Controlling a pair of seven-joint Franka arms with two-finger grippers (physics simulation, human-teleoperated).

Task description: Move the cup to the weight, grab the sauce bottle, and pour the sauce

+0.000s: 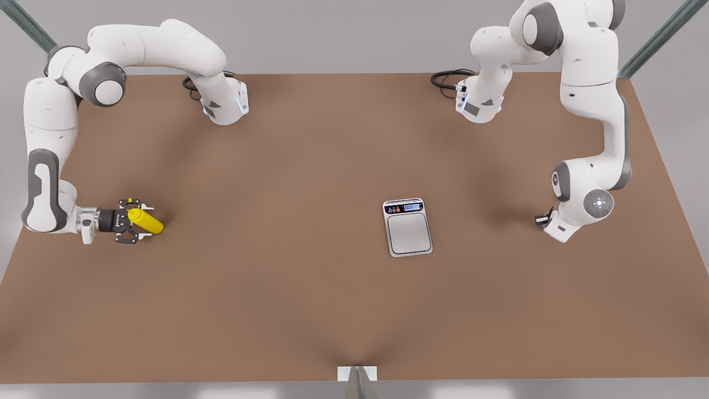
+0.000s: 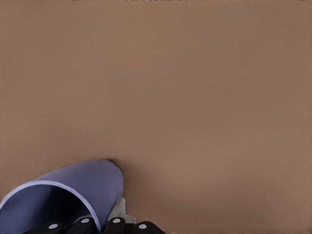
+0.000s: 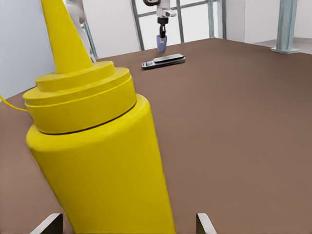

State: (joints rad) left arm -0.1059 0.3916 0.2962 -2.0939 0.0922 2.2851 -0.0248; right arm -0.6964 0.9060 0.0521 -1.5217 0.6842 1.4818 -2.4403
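The yellow sauce bottle [image 1: 147,221] stands at the front view's left, and its body and nozzle loom close in the right wrist view [image 3: 102,161]. My right gripper [image 1: 145,222] is open, one finger on each side of the bottle with small gaps. The weight [image 1: 409,233] is a flat silver scale near the table's middle, lying far off in the right wrist view [image 3: 164,61]. The pale lavender cup [image 2: 73,190] is at my left gripper [image 2: 105,222], which is shut on its rim. From the right wrist, that cup [image 3: 161,44] hangs under the left gripper beyond the scale.
The brown table [image 1: 288,166] is bare between the bottle and the scale. The arm [image 1: 581,208] carrying the left gripper bends low at the front view's right, right of the scale. Both arm bases stand at the table's far edge.
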